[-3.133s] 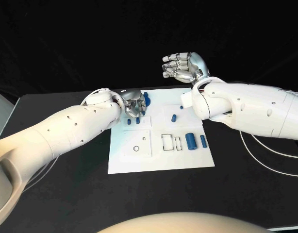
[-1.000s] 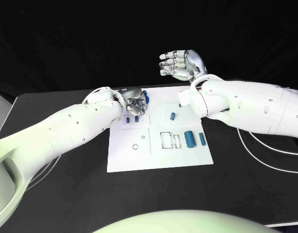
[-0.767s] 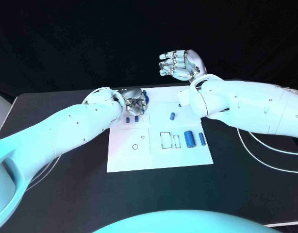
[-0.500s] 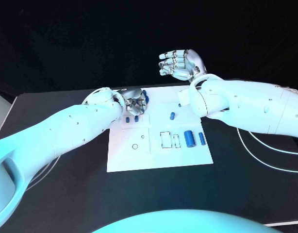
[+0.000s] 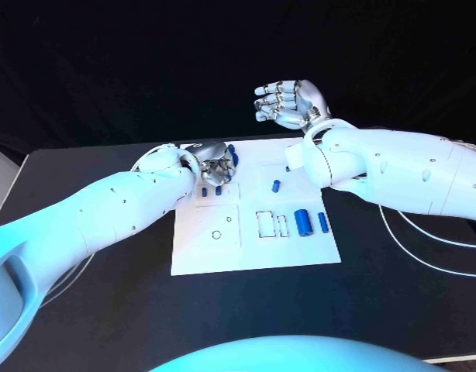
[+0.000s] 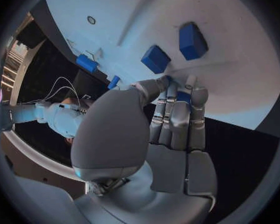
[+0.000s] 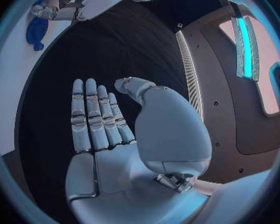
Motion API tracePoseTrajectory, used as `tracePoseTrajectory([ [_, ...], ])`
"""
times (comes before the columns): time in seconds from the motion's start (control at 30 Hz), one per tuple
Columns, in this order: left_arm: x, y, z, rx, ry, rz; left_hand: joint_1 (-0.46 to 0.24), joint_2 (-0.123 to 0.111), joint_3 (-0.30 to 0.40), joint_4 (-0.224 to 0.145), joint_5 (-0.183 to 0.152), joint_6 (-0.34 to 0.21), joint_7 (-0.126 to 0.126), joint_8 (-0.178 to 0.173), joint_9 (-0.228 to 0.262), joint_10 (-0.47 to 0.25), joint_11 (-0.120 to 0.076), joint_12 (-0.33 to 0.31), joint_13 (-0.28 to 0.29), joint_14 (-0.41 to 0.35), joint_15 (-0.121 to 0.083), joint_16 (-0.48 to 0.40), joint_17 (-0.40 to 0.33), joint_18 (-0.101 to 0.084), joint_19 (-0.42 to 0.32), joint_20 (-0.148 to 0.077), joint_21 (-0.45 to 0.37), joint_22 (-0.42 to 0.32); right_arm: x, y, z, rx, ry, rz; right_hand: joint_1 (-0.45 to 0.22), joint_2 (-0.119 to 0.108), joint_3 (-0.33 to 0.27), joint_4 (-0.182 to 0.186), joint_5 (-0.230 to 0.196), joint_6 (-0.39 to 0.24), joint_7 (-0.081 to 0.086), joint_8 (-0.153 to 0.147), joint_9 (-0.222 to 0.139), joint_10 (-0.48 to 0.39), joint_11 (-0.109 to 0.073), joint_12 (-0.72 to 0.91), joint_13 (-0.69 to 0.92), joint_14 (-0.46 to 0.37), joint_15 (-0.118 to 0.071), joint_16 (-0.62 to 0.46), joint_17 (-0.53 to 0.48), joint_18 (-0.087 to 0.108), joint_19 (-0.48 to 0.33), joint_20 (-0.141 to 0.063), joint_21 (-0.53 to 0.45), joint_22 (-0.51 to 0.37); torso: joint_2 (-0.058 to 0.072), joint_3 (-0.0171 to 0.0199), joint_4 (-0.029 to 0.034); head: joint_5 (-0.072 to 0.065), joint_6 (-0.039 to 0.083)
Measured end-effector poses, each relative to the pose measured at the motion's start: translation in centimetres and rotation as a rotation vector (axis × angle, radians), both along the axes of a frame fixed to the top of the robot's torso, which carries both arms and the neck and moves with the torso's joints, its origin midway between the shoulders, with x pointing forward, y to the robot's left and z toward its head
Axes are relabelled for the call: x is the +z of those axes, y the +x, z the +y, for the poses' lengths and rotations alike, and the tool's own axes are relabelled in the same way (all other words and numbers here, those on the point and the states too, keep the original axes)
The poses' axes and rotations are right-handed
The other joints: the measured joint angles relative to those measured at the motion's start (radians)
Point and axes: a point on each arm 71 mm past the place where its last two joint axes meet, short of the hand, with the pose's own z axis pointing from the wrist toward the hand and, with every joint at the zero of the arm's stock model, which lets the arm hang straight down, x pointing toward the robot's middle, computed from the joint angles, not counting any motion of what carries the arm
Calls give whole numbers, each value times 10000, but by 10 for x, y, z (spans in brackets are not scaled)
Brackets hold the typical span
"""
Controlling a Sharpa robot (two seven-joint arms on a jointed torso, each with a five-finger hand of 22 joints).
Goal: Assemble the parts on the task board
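The left hand (image 5: 215,165) pinched a blue part (image 6: 182,96) at its fingertips over the task board (image 5: 255,256), seemingly seating it next, while the right hand (image 5: 288,105) hovered, fingers loosely spread.

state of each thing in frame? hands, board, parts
left hand: down on the task board's far end, fingertips at a blue part; grip unclear
right hand: raised off the table, holding nothing
task board: flat on table
blue parts: one at left hand's fingertips, rest lying on board
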Motion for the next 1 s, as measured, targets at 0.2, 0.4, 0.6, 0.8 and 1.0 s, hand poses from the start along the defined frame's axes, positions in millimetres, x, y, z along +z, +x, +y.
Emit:
tracePoseTrajectory([
  [0.2,-1,-3,4,28,-242,-71,0,0,0,0,0,71,1,-1,-13,80,4,-74,-12,36,35,0,-1,1,72,1,27,56,0,0,-1,-11,-3,-2,0,0,0,0,0,0,0,0,0,0,0,0,0,0,0,0,0,0,0,0,0,0,0,-3,-1,10,26],
  [0.4,3,-4,9,96,-572,-75,-2,-3,-29,-29,0,107,-34,-48,0,180,2,-156,-8,72,-1,0,-90,-1,143,1,41,93,0,0,-2,-26,-7,-4,0,0,0,0,0,0,0,0,0,0,0,0,1,0,0,0,0,0,0,0,0,0,-2,-5,1,11,42],
  [0.6,14,-3,16,211,-1032,-125,-93,-14,-29,-29,0,181,-31,-65,12,279,-35,-232,17,72,-1,0,-81,0,250,-1,109,167,0,0,-5,-66,-18,-5,0,0,0,0,0,0,0,0,0,0,0,0,1,0,0,0,0,0,0,0,0,1,-10,-3,8,30,70],
  [0.8,23,-4,18,224,-1420,-173,-105,-2,-56,-56,-1,253,-32,-67,23,371,-57,-282,20,108,-37,-1,-81,-1,285,-36,109,224,0,-1,-6,-80,-21,-6,0,0,0,0,0,0,0,0,0,0,0,0,1,0,0,0,-8,0,0,0,0,1,-17,-6,21,66,87],
  [1.0,29,-3,27,318,-1610,-210,-105,-2,-84,-83,-3,321,-70,-82,68,444,-59,-340,45,178,-36,0,-62,0,357,-35,109,272,0,-1,-9,-124,-33,-8,0,0,0,0,0,0,0,0,0,0,0,0,1,0,0,0,-8,0,0,0,0,1,-21,-10,19,91,94],
])
